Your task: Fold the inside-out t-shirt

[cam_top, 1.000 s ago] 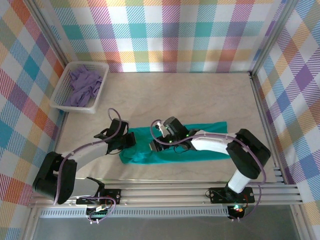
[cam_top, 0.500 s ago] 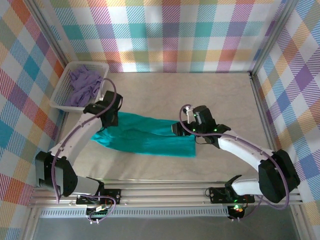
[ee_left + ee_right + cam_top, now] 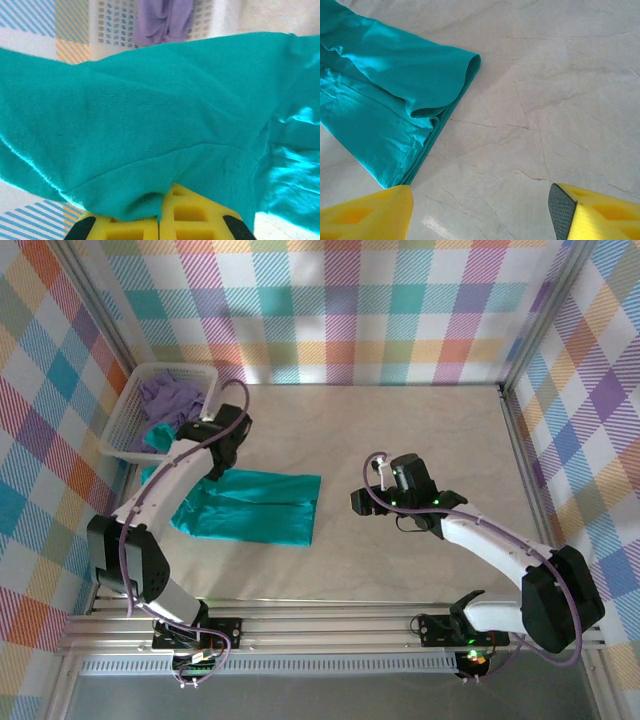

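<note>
One teal t-shirt (image 3: 255, 505), smooth cotton knit, folded into a creased rectangle with a rounded fold edge, lying at 9 o'clock on the table (image 3: 420, 430). Pinched near its upper left corner between the pressed-together yellow jaws of the left gripper (image 3: 160, 220). Right gripper (image 3: 480, 212) at 3 o'clock, jaws spread wide, clear of the cloth. Beige, marble-veined tabletop. White mesh basket (image 3: 120, 430) with a lavender garment (image 3: 170, 400) at 10 o'clock. Pastel plaid walls (image 3: 350, 310) all round.

Pale marbled bench (image 3: 420, 430): teal t-shirt (image 3: 255, 505) lies folded on left half, fold edge twd ctr. White basket (image 3: 118, 430) w/ lavender garment (image 3: 165, 400) at far-left corner.
</note>
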Action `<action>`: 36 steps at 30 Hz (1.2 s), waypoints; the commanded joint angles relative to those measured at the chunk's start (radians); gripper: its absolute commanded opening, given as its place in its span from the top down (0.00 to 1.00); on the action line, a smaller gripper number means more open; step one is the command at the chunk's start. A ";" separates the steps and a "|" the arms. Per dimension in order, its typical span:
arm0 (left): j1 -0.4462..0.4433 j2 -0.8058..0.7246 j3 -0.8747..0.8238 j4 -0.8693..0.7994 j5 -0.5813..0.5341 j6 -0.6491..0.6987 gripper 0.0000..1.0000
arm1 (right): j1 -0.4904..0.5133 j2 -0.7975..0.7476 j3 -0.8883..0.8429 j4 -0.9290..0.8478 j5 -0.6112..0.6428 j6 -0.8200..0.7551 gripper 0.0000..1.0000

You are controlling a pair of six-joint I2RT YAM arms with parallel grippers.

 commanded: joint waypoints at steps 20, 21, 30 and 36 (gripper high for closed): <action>-0.525 0.366 0.296 0.016 0.431 -0.390 0.41 | -0.114 -0.137 -0.090 -0.060 0.104 0.031 0.27; -0.512 0.306 0.244 0.049 0.453 -0.393 0.38 | -0.114 -0.142 -0.098 -0.048 0.097 0.039 0.27; -0.262 -0.039 -0.260 0.432 0.852 -0.485 0.35 | -0.060 -0.012 -0.055 0.104 -0.130 0.093 0.29; 0.028 -0.151 -0.388 0.566 0.951 -0.495 0.36 | 0.232 0.218 0.122 0.157 -0.238 0.093 0.34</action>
